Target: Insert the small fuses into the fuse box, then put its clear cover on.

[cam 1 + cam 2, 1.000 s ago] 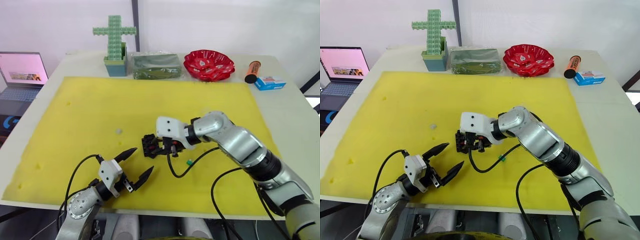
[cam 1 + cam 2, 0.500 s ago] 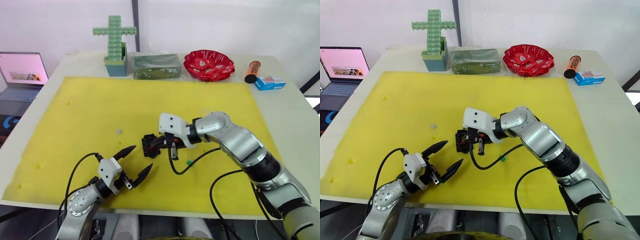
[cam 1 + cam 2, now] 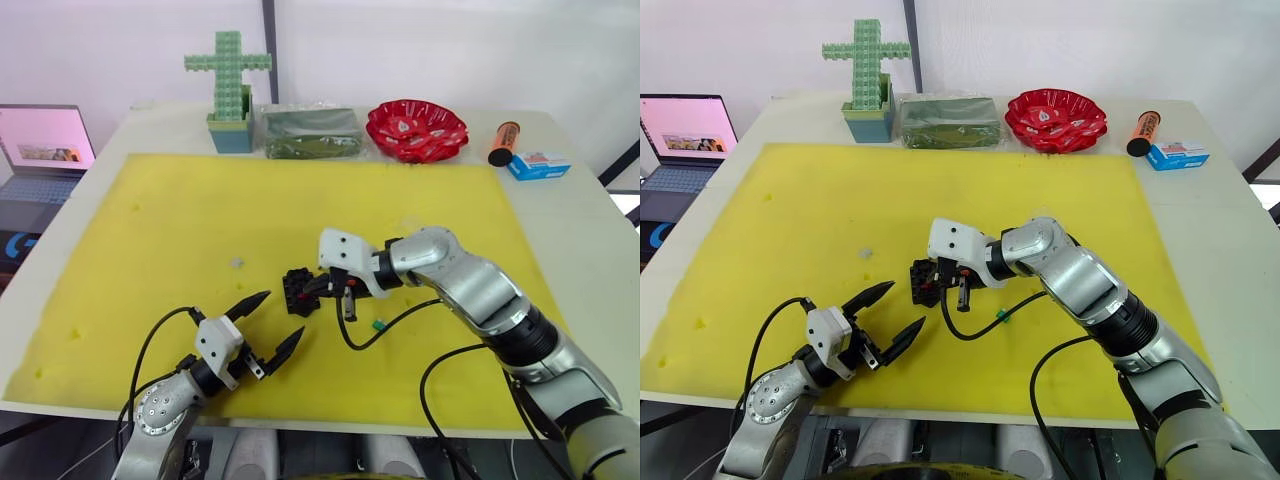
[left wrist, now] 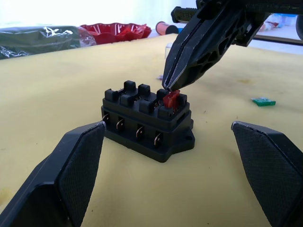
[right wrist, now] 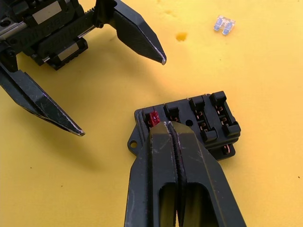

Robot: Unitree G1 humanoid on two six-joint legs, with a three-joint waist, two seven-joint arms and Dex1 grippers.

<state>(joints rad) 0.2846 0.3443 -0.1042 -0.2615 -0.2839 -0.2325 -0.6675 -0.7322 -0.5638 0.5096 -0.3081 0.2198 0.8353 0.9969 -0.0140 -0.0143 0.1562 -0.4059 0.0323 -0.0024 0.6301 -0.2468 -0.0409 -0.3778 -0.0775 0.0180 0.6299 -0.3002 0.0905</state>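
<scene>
Fuse box [image 3: 299, 291] mid-mat [image 3: 160, 220], bowl [image 3: 417, 129] well behind

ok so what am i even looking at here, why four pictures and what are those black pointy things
It is a two-armed humanoid robot working at a table covered by a yellow mat. Two pictures come from cameras in its head, looking down over both arms. The other two come from a camera on each wrist, looking along that arm's fingers.

The black pointy things are its grippers, each with two fingers. The left gripper is open and holds nothing. The right gripper is shut, its tips at a red fuse sitting in a corner slot of the black fuse box.

A green fuse lies beside the right arm's cable, and a whitish fuse lies apart from the box. Along the back stand a green cross, a red bowl and a laptop.
</scene>
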